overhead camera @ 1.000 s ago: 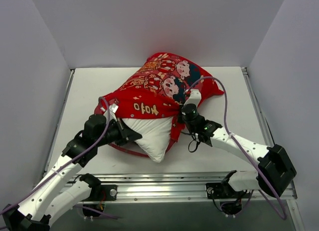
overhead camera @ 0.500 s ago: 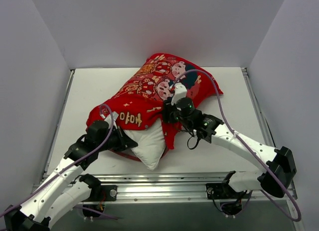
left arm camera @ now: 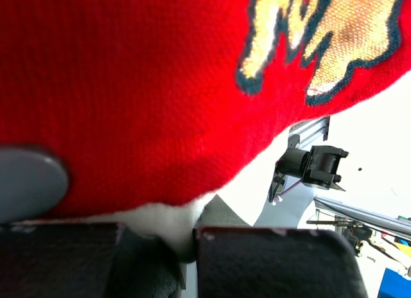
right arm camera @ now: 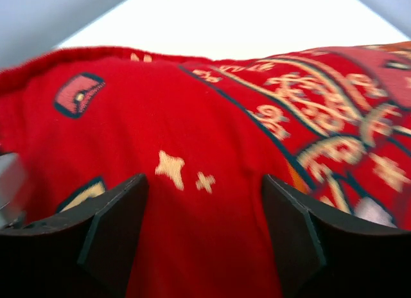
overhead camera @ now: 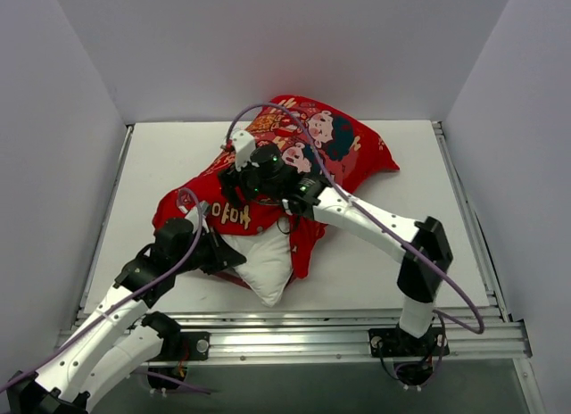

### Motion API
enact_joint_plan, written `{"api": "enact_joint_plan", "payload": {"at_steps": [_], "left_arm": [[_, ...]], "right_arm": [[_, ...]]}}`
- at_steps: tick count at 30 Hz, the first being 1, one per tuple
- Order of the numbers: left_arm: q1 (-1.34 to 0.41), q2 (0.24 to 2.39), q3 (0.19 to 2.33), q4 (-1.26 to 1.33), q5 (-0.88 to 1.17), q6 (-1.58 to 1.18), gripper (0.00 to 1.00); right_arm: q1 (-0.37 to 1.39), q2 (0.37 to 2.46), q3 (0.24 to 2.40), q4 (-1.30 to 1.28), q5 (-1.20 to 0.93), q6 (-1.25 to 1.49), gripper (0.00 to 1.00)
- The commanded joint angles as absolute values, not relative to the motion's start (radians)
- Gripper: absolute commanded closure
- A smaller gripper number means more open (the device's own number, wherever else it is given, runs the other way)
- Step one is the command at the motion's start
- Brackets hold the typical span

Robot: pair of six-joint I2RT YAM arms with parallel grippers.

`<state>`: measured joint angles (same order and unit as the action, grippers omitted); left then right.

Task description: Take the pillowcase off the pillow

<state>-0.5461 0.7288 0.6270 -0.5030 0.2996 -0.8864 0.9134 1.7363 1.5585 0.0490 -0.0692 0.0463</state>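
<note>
So the pillow (overhead camera: pixel 266 264) is lying across the middle of the white table (overhead camera: pixel 161 155). The pillowcase (overhead camera: pixel 308 151) is covering most of it, with just one plump white corner poking out of the open end toward the near edge. The left gripper (overhead camera: pixel 221 250) is sitting right at that bare corner, on its left side. The left wrist view is showing its two dark fingers (left arm camera: pixel 270 262) pressed nearly together with a fold of white pillow fabric pinched between them, so it's clamping the pillow itself, with the red hem hanging just above. The right arm is reaching in from the right, across the top of the pillowcase. The right gripper (overhead camera: pixel 235 176) is hanging over the left-hand part of the red fabric, near the gold lettering. Its wrist camera is showing both fingers spread wide apart with red printed fabric filling the gap and nothing pinched, so that one is standing open. That shot is coming out blurry, so I can't tell whether the tips are touching the cloth or floating just above it. The two cartoon kids are facing up on the far right part of the pillowcase, beyond the right wrist.
</note>
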Motion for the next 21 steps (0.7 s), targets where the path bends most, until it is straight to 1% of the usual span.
{"api": "enact_joint_plan", "payload": {"at_steps": [1,3,5,6,8,9,11,12,16,21], "left_arm": [[-0.548,0.692,0.627,-0.414,0.295,-0.854,0.98],[-0.548,0.683,0.624,-0.42,0.293,-0.854,0.98],[-0.548,0.672,0.626,-0.426,0.291,-0.854,0.98],[-0.546,0.667,0.629,-0.437,0.29,-0.853,0.98],[-0.549,0.652,0.634,-0.449,0.287,-0.85,0.98],[-0.549,0.647,0.637,-0.465,0.287,-0.847,0.98],[-0.549,0.628,0.65,-0.482,0.287,-0.845,0.98],[-0.549,0.615,0.663,-0.498,0.293,-0.842,0.98],[-0.551,0.578,0.687,-0.515,0.354,-0.821,0.98],[-0.552,0.505,0.719,-0.571,0.394,-0.766,0.98]], "right_arm": [[0.923,1.848,1.687,0.005,-0.143,-0.028,0.33],[0.925,1.922,1.73,-0.037,-0.152,-0.049,0.33],[0.922,1.957,1.769,-0.047,-0.102,-0.061,0.37],[0.92,1.989,1.779,-0.051,-0.069,-0.072,0.49],[0.905,2.029,1.814,-0.066,0.0,-0.077,0.65],[0.896,2.042,1.824,-0.069,0.088,-0.074,0.82],[0.87,2.06,1.853,-0.069,0.179,-0.058,0.97],[0.835,2.078,1.865,-0.075,0.271,-0.036,1.0],[0.723,2.132,1.948,-0.133,0.44,0.043,1.0],[0.585,2.152,1.979,-0.172,0.517,0.158,1.0]]}}
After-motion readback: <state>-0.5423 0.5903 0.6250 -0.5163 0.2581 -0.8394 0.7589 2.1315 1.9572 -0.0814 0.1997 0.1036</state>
